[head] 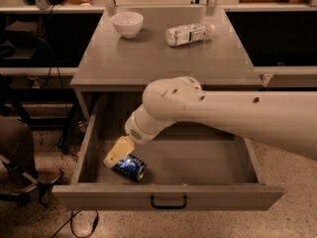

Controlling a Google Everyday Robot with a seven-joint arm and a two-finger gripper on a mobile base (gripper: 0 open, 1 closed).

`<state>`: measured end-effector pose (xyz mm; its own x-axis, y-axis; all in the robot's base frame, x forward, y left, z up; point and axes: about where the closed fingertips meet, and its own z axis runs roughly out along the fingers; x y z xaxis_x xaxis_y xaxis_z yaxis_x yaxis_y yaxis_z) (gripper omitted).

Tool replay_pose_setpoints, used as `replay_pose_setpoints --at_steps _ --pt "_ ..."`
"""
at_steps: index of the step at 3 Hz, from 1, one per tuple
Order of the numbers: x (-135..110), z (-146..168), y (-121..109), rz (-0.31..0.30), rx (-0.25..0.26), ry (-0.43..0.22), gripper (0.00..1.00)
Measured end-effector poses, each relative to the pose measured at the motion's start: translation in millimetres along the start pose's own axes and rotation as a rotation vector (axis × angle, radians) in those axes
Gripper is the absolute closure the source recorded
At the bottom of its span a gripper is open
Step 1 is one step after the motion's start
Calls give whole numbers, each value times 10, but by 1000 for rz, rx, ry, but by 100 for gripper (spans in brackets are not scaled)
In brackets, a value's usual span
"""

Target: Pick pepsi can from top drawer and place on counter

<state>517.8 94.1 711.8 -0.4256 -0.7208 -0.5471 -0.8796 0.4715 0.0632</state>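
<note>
The pepsi can (130,167) lies on its side in the front left of the open top drawer (198,157). It is dark blue with a silver end. My gripper (116,157) reaches down into the drawer from the white arm (223,113), and its cream tip is right at the can's upper left side. Whether it touches the can is unclear. The grey counter (148,58) is above the drawer, behind the arm.
A white bowl (127,23) stands at the counter's back left. A clear plastic bottle (188,33) with a white label lies at the back right. The drawer front has a black handle (169,202). A person's leg and shoe (25,172) are at the left.
</note>
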Motion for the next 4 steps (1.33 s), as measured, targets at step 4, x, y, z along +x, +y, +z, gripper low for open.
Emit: replay_pose_setpoints --at_steps 4 --pt "254 612 -104 -20 63 75 0"
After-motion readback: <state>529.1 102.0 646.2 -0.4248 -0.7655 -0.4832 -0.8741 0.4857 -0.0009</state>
